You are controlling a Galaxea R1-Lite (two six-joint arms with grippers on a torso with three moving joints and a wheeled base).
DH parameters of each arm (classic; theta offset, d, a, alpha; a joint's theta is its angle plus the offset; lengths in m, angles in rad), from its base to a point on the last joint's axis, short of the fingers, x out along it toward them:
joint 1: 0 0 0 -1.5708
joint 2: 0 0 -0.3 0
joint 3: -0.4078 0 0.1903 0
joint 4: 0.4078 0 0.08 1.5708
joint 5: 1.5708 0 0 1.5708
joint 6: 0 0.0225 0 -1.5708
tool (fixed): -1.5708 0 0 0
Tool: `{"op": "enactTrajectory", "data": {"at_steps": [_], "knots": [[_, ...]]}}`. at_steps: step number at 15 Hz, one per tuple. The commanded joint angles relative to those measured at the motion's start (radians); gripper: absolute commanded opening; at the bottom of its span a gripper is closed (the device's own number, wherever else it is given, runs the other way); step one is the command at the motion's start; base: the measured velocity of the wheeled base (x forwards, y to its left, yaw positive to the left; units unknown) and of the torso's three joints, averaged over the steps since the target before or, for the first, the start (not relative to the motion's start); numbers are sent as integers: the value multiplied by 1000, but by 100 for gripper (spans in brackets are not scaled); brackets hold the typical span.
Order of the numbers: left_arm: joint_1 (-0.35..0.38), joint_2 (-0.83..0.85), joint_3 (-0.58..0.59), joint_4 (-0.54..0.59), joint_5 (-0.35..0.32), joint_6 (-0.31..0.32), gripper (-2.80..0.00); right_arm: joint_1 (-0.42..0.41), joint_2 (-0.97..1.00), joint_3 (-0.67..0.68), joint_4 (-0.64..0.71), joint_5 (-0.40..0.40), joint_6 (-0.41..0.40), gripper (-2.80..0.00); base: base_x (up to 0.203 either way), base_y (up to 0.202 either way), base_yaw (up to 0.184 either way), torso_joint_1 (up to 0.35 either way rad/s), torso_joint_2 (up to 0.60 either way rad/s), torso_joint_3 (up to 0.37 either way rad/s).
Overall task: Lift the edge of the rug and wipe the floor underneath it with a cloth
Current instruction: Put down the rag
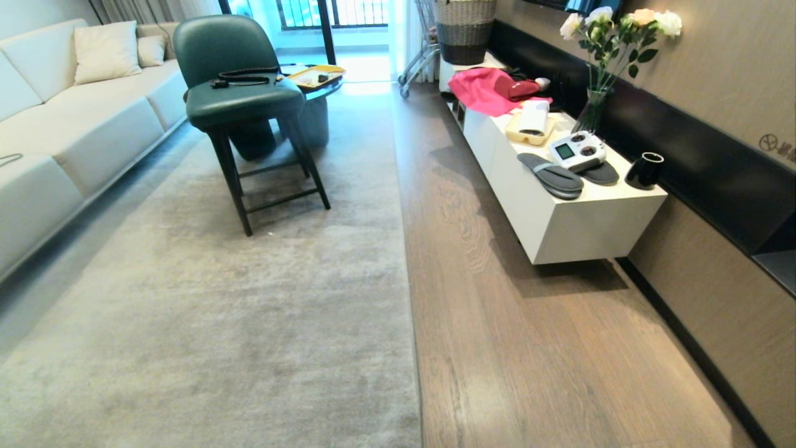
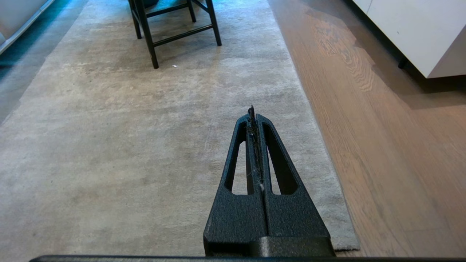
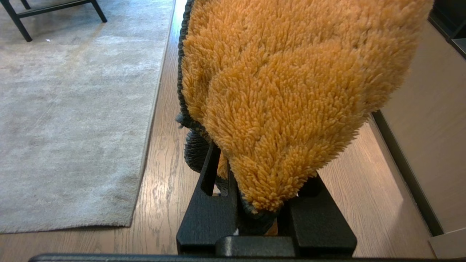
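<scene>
A single large grey-beige rug, short-piled and slightly mottled, lies flat on the floor; the rug edge (image 1: 407,267) runs as a straight line from near to far down the middle of the room, with its near corner (image 2: 346,243) square and lying down. To the right of it the floor (image 1: 528,336) is bare brown wood planking with dark wavy grain. One cloth (image 3: 287,91), a shaggy orange-yellow pile with a dark grey knitted border, is clamped in the right gripper (image 3: 255,203), bunched and draping over the black fingers; it hangs above the wood just right of the rug. The left gripper (image 2: 255,120) is pressed fully closed on nothing, its two black triangular fingers meeting in a point above the rug near the edge. Neither arm shows in the head view. On the far part of the rug stands one green padded chair (image 1: 239,81) on dark legs. Along the right wall hangs a white cabinet (image 1: 578,218) carrying two grey slippers (image 1: 550,174), a black mug (image 1: 645,170) and a glass vase of white roses (image 1: 594,106). A cream sofa (image 1: 68,137) lines the left.
</scene>
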Motion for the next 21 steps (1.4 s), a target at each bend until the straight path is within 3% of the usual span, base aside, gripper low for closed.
{"op": "enactTrajectory", "data": {"at_steps": [1, 21], "knots": [[0, 0, 0, 0, 0, -1, -280, 0, 1, 0, 0, 0, 0, -280, 0, 0, 0, 0, 0, 0], [0, 0, 0, 0, 0, -1, -280, 0, 1, 0, 0, 0, 0, -280, 0, 0, 0, 0, 0, 0]]}}
